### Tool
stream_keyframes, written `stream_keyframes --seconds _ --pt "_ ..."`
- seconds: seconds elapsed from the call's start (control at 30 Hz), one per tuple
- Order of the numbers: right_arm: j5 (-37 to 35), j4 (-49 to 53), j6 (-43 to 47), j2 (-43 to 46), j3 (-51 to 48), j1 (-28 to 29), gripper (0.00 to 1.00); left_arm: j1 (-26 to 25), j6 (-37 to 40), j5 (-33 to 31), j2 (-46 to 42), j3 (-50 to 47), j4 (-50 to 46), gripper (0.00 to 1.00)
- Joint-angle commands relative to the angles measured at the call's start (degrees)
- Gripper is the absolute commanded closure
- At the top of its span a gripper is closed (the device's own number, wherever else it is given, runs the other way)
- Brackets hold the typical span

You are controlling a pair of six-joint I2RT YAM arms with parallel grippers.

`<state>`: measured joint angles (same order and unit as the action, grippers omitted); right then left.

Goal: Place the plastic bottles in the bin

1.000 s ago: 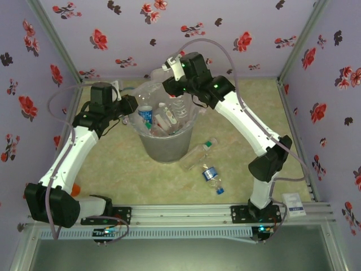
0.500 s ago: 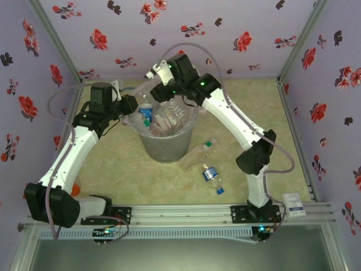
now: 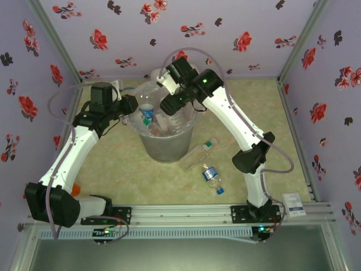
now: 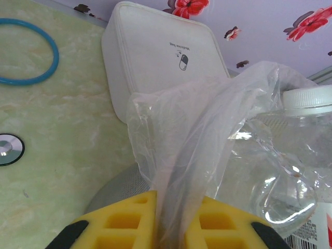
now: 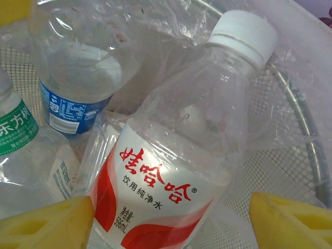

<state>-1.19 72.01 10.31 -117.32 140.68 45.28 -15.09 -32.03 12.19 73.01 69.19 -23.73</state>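
The grey bin (image 3: 164, 145) with its clear bag stands mid-table and holds several plastic bottles. My right gripper (image 3: 169, 105) hangs over its mouth, open. Between its yellow fingers (image 5: 290, 223) a white-capped bottle with a red-white label (image 5: 176, 166) lies loose in the bin, beside a blue-labelled bottle (image 5: 72, 93) and a green-labelled one (image 5: 15, 129). My left gripper (image 4: 176, 220) is shut on a fold of the bin's bag (image 4: 197, 135) at the left rim (image 3: 131, 108). Two bottles lie on the table: a green-capped one (image 3: 198, 153) and a blue-labelled one (image 3: 212, 179).
A white rounded-square container (image 4: 161, 57) stands just behind the bin. A blue ring (image 4: 26, 52) and a small metal disc (image 4: 8, 149) lie on the table to its left. An orange cap (image 3: 75, 188) shows by the left arm's base, and a white card (image 3: 293, 204) at the near right.
My right gripper has swung left and down over the bin's mouth and opened above the red-white labelled bottle. The left arm has not moved.
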Motion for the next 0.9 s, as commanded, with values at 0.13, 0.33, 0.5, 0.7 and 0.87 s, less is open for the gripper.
stream_keyframes --seconds 0.13,0.33,0.5,0.7,0.87 --pt "-4.95 0.85 -3.4 2.27 1.75 0.11 0.17 0.54 0.48 -2.26 0.83 -0.54 -2.65 0.84" --pt "-3.39 -5.23 -8.67 3.67 -2.34 -1.31 0.26 0.56 0.41 -2.21 0.64 -0.89 -2.4 0.84" --pt "4.75 -9.16 -12.24 2.84 -9.01 -1.86 0.36 0.51 0.48 -2.12 0.73 -0.95 -2.38 0.84" --pt "12.37 -10.48 -13.91 3.37 -12.73 -1.86 0.39 0.55 0.61 -2.09 0.55 -1.06 -2.64 0.84" --pt "17.24 -12.95 -16.35 6.67 -10.36 -2.68 0.37 0.53 0.68 -1.9 0.64 -0.99 -2.55 0.84"
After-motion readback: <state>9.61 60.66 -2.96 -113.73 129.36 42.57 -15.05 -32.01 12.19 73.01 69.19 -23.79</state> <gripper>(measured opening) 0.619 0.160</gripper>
